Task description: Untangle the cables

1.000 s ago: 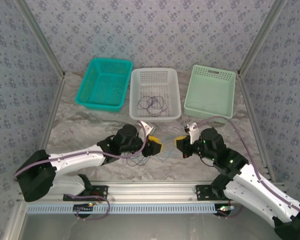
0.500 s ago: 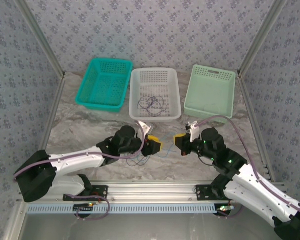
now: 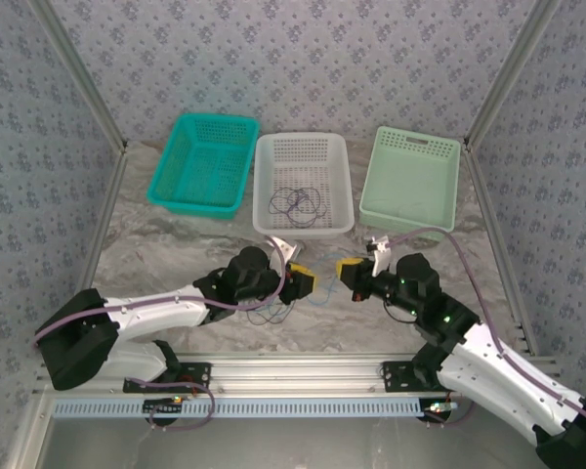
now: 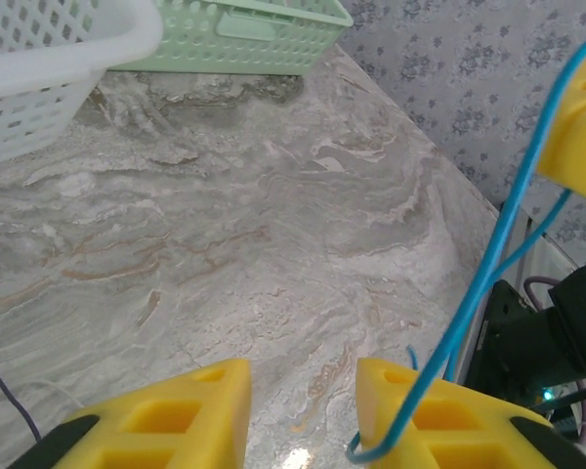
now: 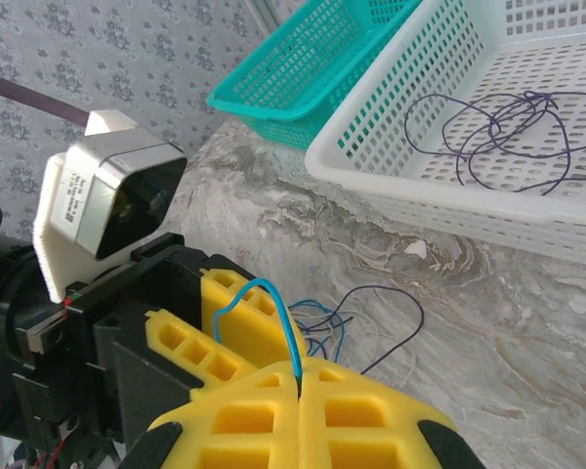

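Note:
A bright blue cable rises from the seam of my right gripper, which is shut on it. It arcs over to my left gripper, whose jaws stand apart. The blue cable hooks round the inner edge of that gripper's right finger, and nothing lies between the pads. In the top view the left gripper and the right gripper face each other close together. More thin cables, blue and dark, lie loose on the table under them. A dark tangle of cables lies in the white basket.
A teal basket stands at the back left and a pale green basket at the back right, flanking the white one. Slanted metal posts frame both sides. Marble table lies bare in front of the baskets.
My right gripper has moved a little away from me, with the blue cable in it. The left jaws have narrowed.

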Robot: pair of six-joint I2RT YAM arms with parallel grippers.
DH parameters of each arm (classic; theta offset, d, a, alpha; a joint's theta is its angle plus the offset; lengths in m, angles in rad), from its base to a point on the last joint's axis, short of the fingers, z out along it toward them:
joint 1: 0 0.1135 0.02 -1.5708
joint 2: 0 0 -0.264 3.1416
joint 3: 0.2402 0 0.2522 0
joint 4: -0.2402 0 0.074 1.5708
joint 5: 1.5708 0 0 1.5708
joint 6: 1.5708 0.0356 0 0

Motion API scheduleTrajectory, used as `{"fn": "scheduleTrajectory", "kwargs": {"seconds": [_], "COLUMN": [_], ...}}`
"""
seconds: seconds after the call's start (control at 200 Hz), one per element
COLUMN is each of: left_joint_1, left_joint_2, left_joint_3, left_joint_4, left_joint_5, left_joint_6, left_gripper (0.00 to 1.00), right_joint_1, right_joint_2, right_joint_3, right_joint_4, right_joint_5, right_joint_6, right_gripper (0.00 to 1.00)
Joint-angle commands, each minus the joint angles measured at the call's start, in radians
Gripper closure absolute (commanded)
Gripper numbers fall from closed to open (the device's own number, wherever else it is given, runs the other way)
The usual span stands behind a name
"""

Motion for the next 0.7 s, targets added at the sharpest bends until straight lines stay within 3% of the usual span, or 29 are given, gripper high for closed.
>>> {"fn": "scheduleTrajectory", "kwargs": {"seconds": [0.0, 0.245, 0.495, 0.615, 0.695], "left_joint_1": [-0.005, -0.001, 0.000, 0.000, 0.001], "left_joint_2": [-0.038, -0.134, -0.171, -0.179, -0.189], "left_joint_3": [0.001, 0.050, 0.089, 0.071, 0.029], "left_joint_4": [-0.072, -0.394, -0.475, -0.420, -0.314], "left_joint_5": [-0.087, -0.227, -0.211, -0.211, -0.188], "left_joint_6": [0.028, 0.174, 0.236, 0.193, 0.153], "left_gripper": [0.73, 0.75, 0.75, 0.63, 0.47], "right_joint_1": [0.002, 0.001, 0.004, 0.006, 0.008], "right_joint_2": [-0.030, 0.053, 0.156, 0.159, 0.155], "right_joint_3": [0.008, 0.148, 0.190, 0.176, 0.167], "right_joint_4": [-0.025, -0.386, -0.364, -0.310, -0.269], "right_joint_5": [0.033, 0.090, -0.011, -0.019, -0.045], "right_joint_6": [-0.005, -0.147, -0.167, -0.159, -0.160], "right_gripper": [1.00, 1.00, 1.00, 1.00, 1.00]}}
